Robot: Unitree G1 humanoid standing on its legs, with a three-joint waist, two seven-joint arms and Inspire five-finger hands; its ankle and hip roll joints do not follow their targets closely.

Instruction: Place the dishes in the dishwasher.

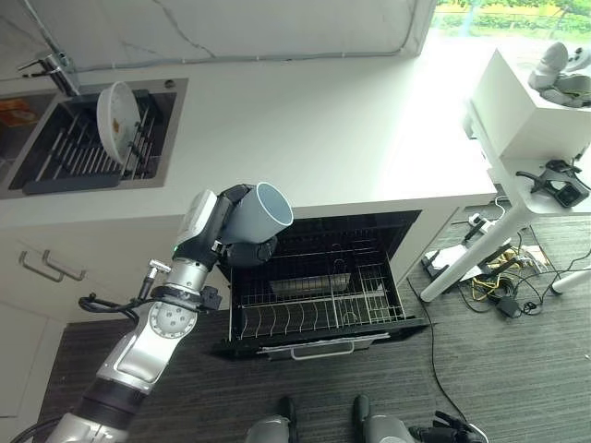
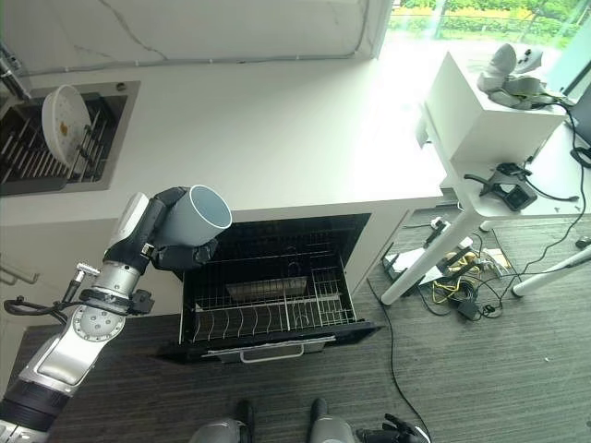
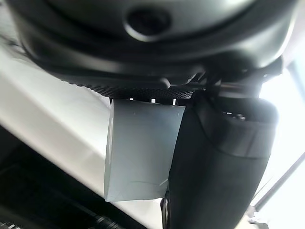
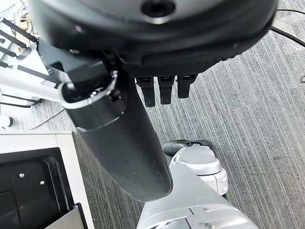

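The grey-blue cup (image 1: pixel 258 212) is in the left hand (image 1: pixel 233 242), fingers curled around it, at the worktop (image 1: pixel 351 138) edge above the open dishwasher's (image 1: pixel 319 286) pulled-out rack (image 1: pixel 314 309). A white plate (image 1: pixel 117 118) stands in the sink rack (image 1: pixel 83 152). The right hand (image 4: pixel 119 138) hangs over the floor, fingers relaxed.

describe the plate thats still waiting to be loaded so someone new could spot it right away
Start at the white counter and go to the sink set into its left end. The plate stands on edge in the dark rack inside it. It is white, round and the rack's one dish, unlike the grey-blue cup in the left hand.
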